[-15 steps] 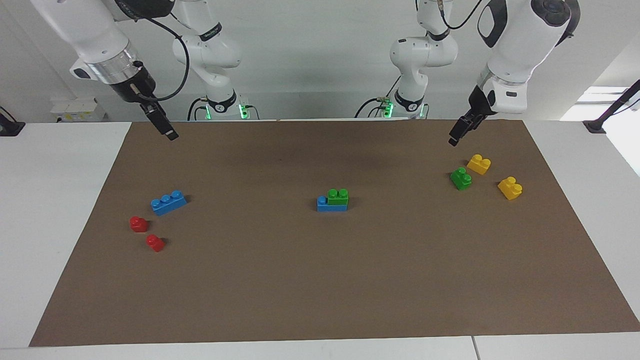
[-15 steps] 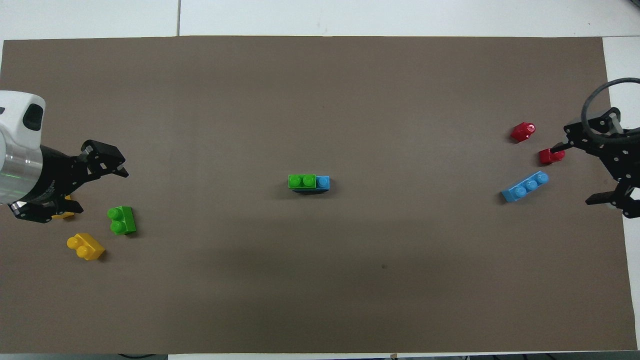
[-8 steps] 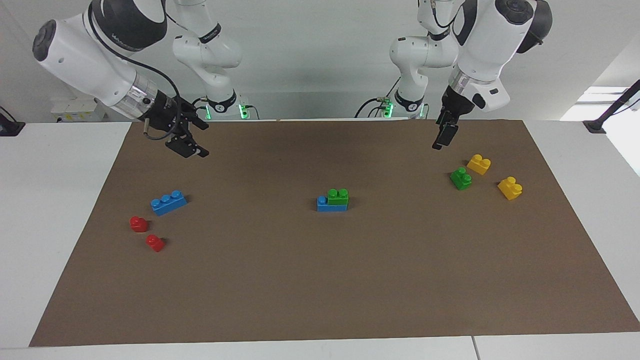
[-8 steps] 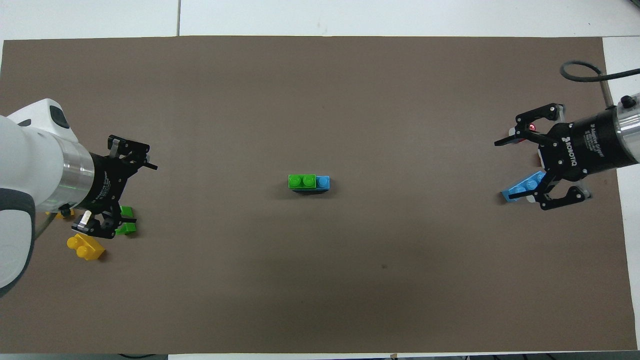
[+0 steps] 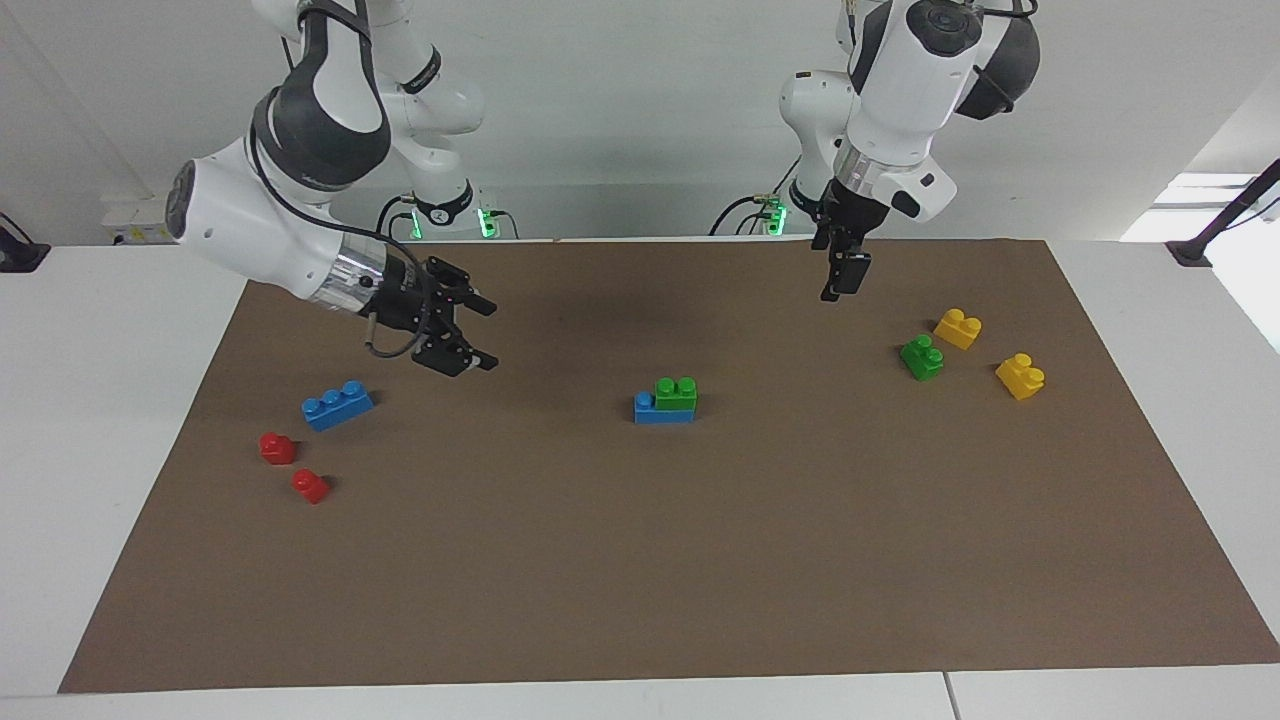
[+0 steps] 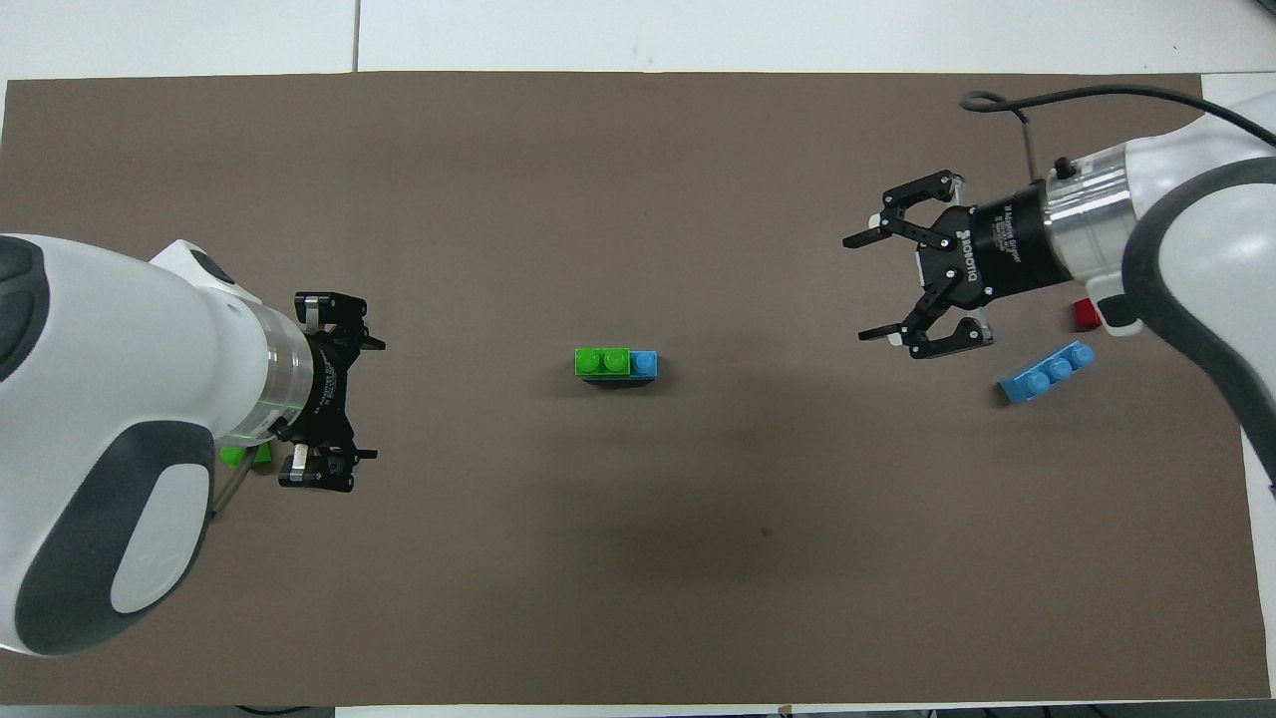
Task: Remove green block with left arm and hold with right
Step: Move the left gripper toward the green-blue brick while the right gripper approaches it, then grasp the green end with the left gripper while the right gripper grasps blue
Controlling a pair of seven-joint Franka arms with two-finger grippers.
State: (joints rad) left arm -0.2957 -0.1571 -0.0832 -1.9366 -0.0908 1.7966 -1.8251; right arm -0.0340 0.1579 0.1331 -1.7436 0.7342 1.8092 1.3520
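Two end effectors hang in the air over the brown mat [image 5: 640, 560] on the bench, both released and holding nothing. Between them, on the mat, sits the green block [image 5: 677, 393] [image 6: 602, 361], pressed onto one end of a blue brick [image 5: 660, 411] [image 6: 644, 363]. The right end effector [image 5: 484, 335] [image 6: 867, 289] is over bare mat, its fingers spread wide toward the stacked pair; a loose blue brick [image 5: 337, 404] [image 6: 1046, 372] and two red pieces [image 5: 277, 447] [image 5: 310, 486] lie toward that arm's end. The left end effector [image 5: 836, 282] [image 6: 369, 399] points down, jaws apart in the overhead view, well apart from the stack. A second green brick [image 5: 921, 357] and two yellow bricks [image 5: 957, 328] [image 5: 1019, 376] lie toward that arm's end.
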